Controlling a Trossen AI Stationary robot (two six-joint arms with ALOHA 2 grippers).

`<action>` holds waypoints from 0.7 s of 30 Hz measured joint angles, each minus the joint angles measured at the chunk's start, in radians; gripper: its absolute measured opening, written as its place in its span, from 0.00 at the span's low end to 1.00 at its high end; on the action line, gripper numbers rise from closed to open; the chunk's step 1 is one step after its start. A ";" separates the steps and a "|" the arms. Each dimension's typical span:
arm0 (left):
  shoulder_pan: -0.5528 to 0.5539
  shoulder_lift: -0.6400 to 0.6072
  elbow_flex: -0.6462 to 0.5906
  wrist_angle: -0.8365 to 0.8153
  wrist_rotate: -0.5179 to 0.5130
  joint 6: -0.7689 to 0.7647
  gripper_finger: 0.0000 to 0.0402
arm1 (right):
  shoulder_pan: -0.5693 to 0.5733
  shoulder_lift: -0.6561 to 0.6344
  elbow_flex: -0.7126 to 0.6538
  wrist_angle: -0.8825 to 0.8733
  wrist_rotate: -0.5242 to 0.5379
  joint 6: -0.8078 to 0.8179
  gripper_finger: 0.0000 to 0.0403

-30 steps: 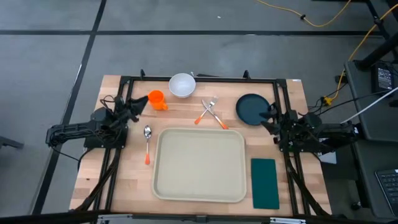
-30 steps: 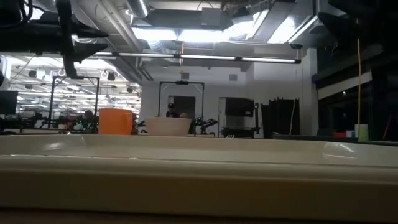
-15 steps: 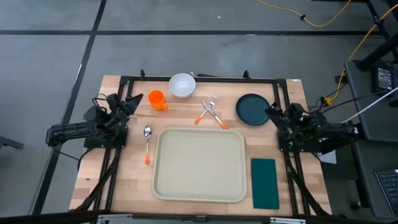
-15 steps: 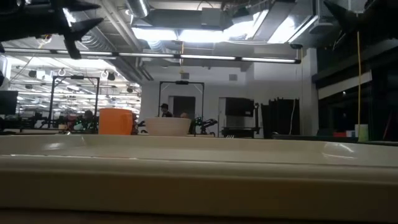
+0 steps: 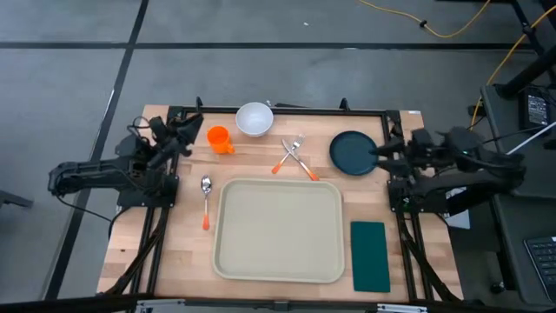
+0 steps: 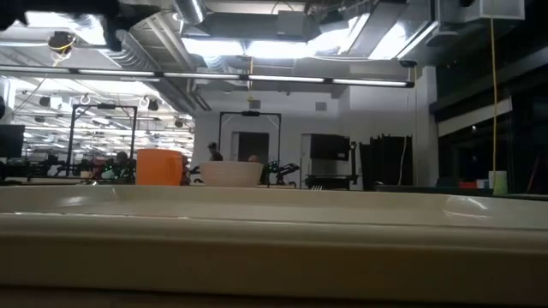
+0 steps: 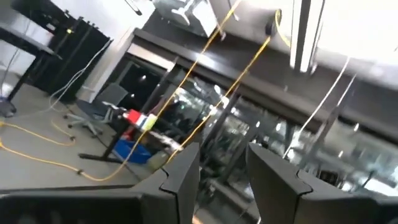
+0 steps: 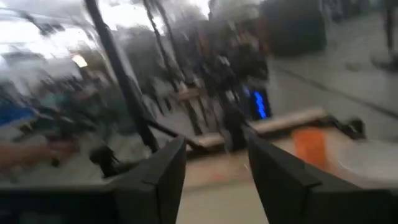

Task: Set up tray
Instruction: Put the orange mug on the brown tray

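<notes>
— Where's the tray (image 5: 278, 229)?

— Flat on the bench (image 5: 178, 242), in the middle near the front edge, with nothing on it. A spoon (image 5: 206, 196) lies just off its left side, a dark green napkin (image 5: 370, 256) off its right, and a white bowl (image 5: 254, 118), an orange cup (image 5: 218, 138), crossed cutlery (image 5: 295, 156) and a dark plate (image 5: 352, 152) sit behind it.

— And the tools?

— The left tool (image 5: 185, 131) is up by the cup, fingers spread and holding nothing. The right tool (image 5: 382, 155) is high above the plate's edge, also released; it doesn't touch the plate.
</notes>
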 joint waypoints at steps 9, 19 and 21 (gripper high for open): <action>-0.017 0.270 0.374 -0.295 0.126 0.480 0.32 | 0.000 0.255 0.135 0.110 0.066 -0.136 0.44; 0.090 0.489 0.763 -1.341 0.043 0.366 0.32 | -0.001 0.364 0.153 -0.030 0.068 -0.158 0.44; 0.125 0.511 0.765 -1.419 0.073 0.341 0.32 | -0.001 0.378 0.153 -0.044 0.068 -0.161 0.44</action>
